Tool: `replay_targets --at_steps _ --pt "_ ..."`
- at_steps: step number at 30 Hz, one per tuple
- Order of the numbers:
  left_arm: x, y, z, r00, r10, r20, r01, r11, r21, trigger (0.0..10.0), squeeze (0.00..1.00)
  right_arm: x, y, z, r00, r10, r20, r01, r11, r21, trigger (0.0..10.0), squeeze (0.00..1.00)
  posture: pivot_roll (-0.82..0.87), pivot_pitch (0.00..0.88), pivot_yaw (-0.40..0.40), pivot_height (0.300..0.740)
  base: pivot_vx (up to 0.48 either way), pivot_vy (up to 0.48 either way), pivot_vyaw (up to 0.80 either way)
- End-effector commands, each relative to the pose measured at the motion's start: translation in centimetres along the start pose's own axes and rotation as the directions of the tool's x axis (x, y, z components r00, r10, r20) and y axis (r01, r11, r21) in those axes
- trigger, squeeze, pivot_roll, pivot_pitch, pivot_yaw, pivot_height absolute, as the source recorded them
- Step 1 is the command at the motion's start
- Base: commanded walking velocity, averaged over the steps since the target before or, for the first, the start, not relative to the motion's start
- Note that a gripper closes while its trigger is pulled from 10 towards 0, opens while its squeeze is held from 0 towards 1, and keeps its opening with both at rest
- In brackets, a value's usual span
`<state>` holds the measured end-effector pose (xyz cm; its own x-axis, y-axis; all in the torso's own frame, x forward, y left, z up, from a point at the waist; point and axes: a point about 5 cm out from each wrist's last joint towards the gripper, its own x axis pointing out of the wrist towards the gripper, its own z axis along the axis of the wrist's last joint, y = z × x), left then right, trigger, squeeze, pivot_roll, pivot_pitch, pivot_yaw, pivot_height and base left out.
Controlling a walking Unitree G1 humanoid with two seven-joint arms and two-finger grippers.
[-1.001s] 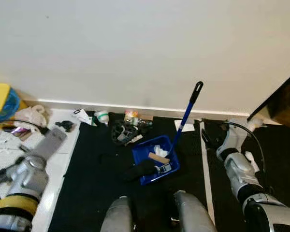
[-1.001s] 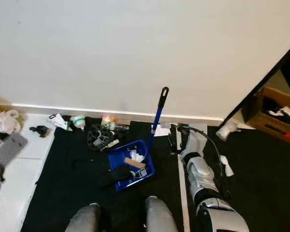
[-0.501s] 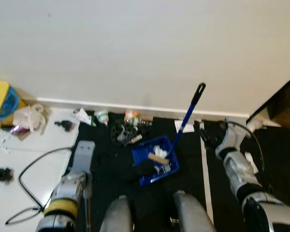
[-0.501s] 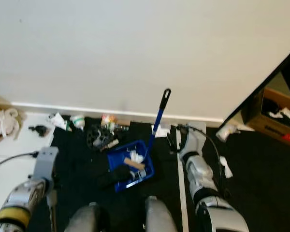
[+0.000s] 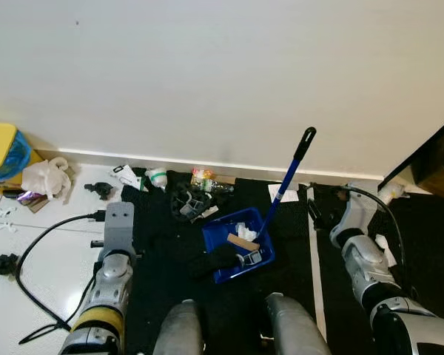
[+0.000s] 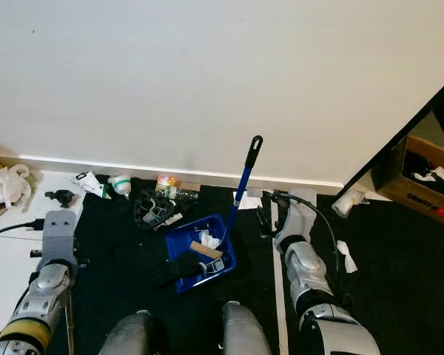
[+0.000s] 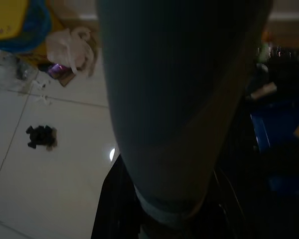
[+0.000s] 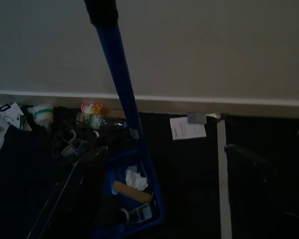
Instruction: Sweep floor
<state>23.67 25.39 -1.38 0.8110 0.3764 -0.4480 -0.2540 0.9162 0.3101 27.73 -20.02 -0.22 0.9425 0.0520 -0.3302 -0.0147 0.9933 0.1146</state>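
Blue dustpan [image 5: 237,246] sits on black mat [image 5: 163,288], centre frame, handle [image 5: 287,180] leaning toward 1 o'clock, holding paper scraps. Left gripper [image 5: 119,222] at 9 o'clock, right gripper [image 5: 318,211] at 3 o'clock; finger opening cannot be determined for either.

Lots you can't make out here. The left wrist view is mostly blocked by a big grey tube [image 7: 182,99] right up against the lens, way out of focus. The litter pile [image 5: 196,198] at the upper middle is too small to sort. The yellow bin [image 5: 4,151] gets cut by the left edge, the cardboard box [image 6: 429,177] by the right edge. The stuff in the blue dustpan [image 5: 238,244] is hard to identify.
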Motion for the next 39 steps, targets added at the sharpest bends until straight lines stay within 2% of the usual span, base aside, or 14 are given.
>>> replay_targets --at_steps 1,3,5,11,21,27,33,36,38,39 --pt "-0.1 -0.6 0.4 0.998 -0.005 0.06 0.007 1.0 -0.029 10.0 0.0 -0.5 -0.2 -0.9 1.0 -0.01 -0.029 0.01 1.0 0.016 10.0 0.0 0.06 0.09 -0.025 0.74 0.0 0.0 0.0" --pt "-0.3 -1.0 0.3 0.996 -0.015 0.083 0.024 0.994 -0.106 10.0 0.0 -0.6 -0.1 -1.3 0.999 0.008 -0.045 -0.007 1.0 0.02 10.0 0.0 0.05 0.088 -0.024 0.74 0.0 0.0 0.0" --pt "-0.4 -1.2 0.0 0.996 -0.027 0.08 0.037 0.991 -0.128 10.0 0.0 -0.8 0.2 -1.7 0.998 0.027 -0.063 -0.026 1.0 0.013 10.0 0.0 0.05 0.086 -0.025 0.74 0.0 0.0 0.0" --pt "-0.4 -1.4 -0.2 0.997 -0.027 0.073 0.036 0.992 -0.12 10.0 0.0 -0.9 0.5 -1.9 0.996 0.048 -0.074 -0.05 0.999 -0.015 10.0 0.0 0.05 0.08 -0.026 0.74 0.0 0.0 0.0" --pt "-0.3 -1.4 -0.2 0.995 0.005 0.098 0.011 0.987 -0.16 10.0 0.0 -0.8 0.6 -2.0 0.995 0.063 -0.082 -0.064 0.998 -0.018 10.0 0.0 0.05 0.065 -0.027 0.74 0.0 0.0 0.0" --pt "-0.3 -1.6 -0.3 0.995 -0.01 0.097 0.023 0.991 -0.134 10.0 0.0 -0.9 0.7 -2.1 0.994 0.068 -0.082 -0.07 0.997 -0.023 10.0 0.0 0.05 0.064 -0.027 0.74 0.0 0.0 0.0" --pt "-0.4 -1.4 -0.9 0.997 -0.003 0.073 0.011 0.993 -0.12 10.0 0.0 -1.1 0.9 -2.5 0.993 0.071 -0.092 -0.074 0.997 -0.023 10.0 0.0 0.04 0.069 -0.026 0.74 0.0 0.0 0.0" --pt "-0.4 -1.2 -1.6 1.0 -0.001 0.03 0.005 0.994 -0.112 10.0 0.0 -1.3 1.1 -3.2 0.988 0.079 -0.13 -0.083 0.996 -0.031 10.0 0.0 0.04 0.072 -0.032 0.74 0.0 0.0 0.0" --pt "-0.5 -1.2 -2.6 0.999 -0.013 -0.038 0.009 0.994 -0.108 10.0 0.0 -1.6 1.2 -3.9 0.981 0.082 -0.173 -0.091 0.995 -0.039 10.0 0.0 0.04 0.075 -0.034 0.74 0.0 0.0 0.0" --pt "-0.5 -1.2 -2.6 0.999 -0.013 -0.038 0.009 0.994 -0.108 10.0 0.0 -1.6 1.2 -3.9 0.981 0.082 -0.173 -0.091 0.995 -0.039 10.0 0.0 0.04 0.075 -0.034 0.74 0.0 0.0 0.0"
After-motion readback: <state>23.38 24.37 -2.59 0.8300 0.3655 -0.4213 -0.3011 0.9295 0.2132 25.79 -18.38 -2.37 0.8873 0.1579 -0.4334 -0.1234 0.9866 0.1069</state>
